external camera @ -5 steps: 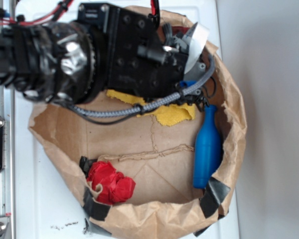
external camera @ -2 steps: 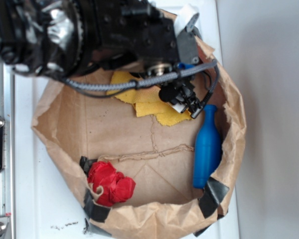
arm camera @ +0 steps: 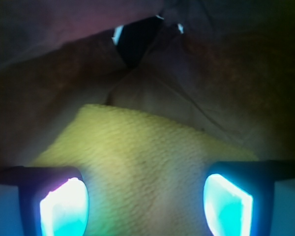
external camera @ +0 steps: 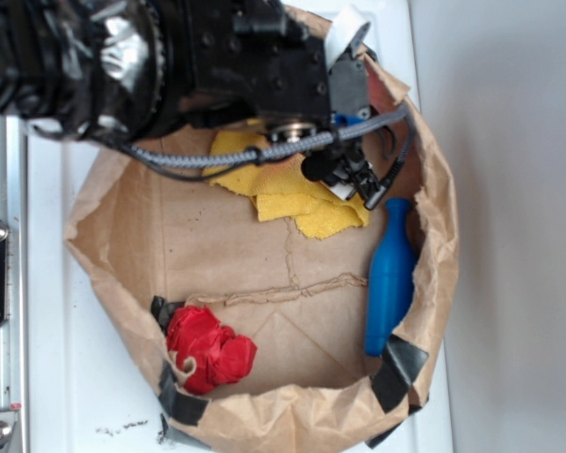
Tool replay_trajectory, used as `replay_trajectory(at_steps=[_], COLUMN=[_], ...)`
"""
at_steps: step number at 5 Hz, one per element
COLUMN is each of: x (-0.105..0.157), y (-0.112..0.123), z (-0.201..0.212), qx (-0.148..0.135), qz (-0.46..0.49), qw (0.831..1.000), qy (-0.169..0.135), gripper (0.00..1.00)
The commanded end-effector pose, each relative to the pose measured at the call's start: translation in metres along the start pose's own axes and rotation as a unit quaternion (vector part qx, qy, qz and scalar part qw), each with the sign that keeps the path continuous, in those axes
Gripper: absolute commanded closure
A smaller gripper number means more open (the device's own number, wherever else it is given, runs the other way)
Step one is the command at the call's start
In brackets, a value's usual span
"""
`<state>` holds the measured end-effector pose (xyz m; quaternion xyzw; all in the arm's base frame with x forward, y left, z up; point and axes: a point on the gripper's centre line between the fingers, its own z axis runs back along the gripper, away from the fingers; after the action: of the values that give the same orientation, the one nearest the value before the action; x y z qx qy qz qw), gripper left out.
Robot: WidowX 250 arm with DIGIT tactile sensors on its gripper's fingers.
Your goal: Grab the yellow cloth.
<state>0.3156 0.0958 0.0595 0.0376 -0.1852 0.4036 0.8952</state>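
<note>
Now that the arm has dropped lower into the paper bag (external camera: 434, 189), the gripper (arm camera: 145, 196) hangs wide open, holding nothing, right over the yellow cloth (arm camera: 137, 157), ready to pinch it.

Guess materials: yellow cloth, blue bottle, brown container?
Mustard-yellow cloth: soft woven fabric, matte; ribbed weave visible in the wrist view. Blue bottle: likely plastic, smooth and uniformly coloured. Brown container: kraft paper bag, creased, crumpled rim.

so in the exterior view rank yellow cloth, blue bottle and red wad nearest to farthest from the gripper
1. yellow cloth, directly under the gripper.
2. blue bottle, just below it along the bag's right wall.
3. red wad, far corner at lower left.
</note>
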Motion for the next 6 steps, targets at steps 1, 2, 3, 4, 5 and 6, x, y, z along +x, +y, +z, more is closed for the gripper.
replay_trajectory(at_steps=[1,2,3,4,5,6], x=[0.013,0.013,0.015,0.017,0.018,0.018], y=[-0.001,-0.002,-0.002,-0.002,-0.003,-0.001], z=[0.003,0.001,0.001,0.003,0.009,0.022], qx=[-0.004,0.004,0.001,-0.001,-0.008,-0.027], qz=[-0.001,0.004,0.009,0.011,0.01,0.009], qw=[1.0,1.0,1.0,1.0,1.0,0.999], qy=[-0.021,-0.019,-0.025,-0.025,-0.027,-0.029], gripper=[0.0,0.06,1.0,1.0,1.0,0.98])
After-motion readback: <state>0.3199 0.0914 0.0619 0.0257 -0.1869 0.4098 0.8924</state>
